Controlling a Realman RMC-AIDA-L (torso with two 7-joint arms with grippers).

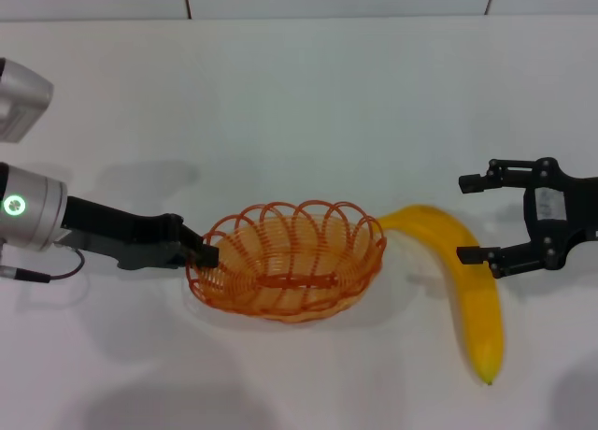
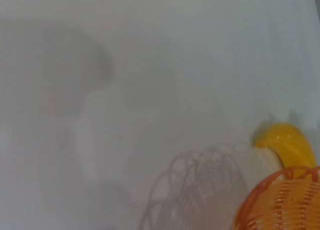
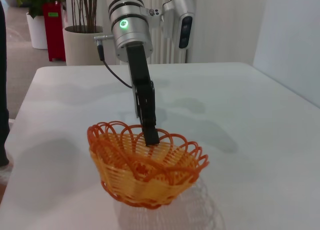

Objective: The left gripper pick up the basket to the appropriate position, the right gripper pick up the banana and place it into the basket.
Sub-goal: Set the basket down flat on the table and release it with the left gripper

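The orange wire basket (image 1: 285, 262) is in the middle of the white table. My left gripper (image 1: 201, 254) is shut on its left rim; in the right wrist view the left gripper (image 3: 150, 135) holds the basket (image 3: 145, 175) tilted, with its shadow on the table below it. The yellow banana (image 1: 472, 290) lies just right of the basket, its stem end touching or almost touching the rim. My right gripper (image 1: 464, 218) is open, with one fingertip over the banana's middle. The left wrist view shows the basket's edge (image 2: 280, 205) and the banana's end (image 2: 285, 142).
The white table (image 1: 299, 93) runs back to a tiled wall. In the right wrist view, plant pots (image 3: 82, 45) and a red object (image 3: 52, 30) stand on the floor beyond the table's edge.
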